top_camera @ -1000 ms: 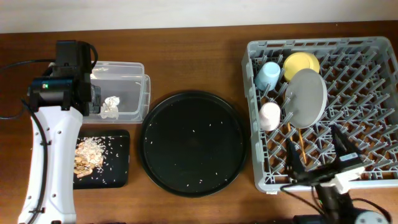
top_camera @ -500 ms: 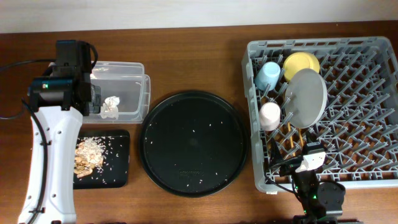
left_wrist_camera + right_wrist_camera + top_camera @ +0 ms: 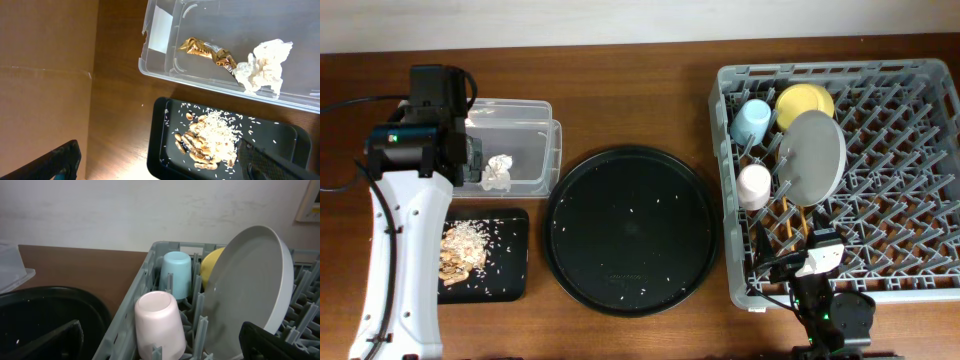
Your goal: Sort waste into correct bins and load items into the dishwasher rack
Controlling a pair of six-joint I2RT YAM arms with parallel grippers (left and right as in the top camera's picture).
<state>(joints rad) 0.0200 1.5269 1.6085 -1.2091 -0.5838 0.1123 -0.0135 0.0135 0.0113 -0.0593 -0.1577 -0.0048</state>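
Left end effector (image 3: 162,162) and right end effector (image 3: 162,342) wide open, empty; right has come down and a little left over near part of rack (image 3: 920,200) since a second ago. Rack: one pink cup (image 3: 754,185), one blue cup (image 3: 752,120), one bowl (image 3: 803,100), one plate (image 3: 812,155), two chopsticks (image 3: 790,225). Clear box (image 3: 210,20): one wrapper (image 3: 207,51), one tissue (image 3: 265,65). Shallow black tray (image 3: 280,135): scraps (image 3: 210,137).

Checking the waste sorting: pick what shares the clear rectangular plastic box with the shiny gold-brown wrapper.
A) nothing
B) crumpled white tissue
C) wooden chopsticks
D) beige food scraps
B: the left wrist view shows the crumpled white tissue beside the gold-brown wrapper inside the clear box.
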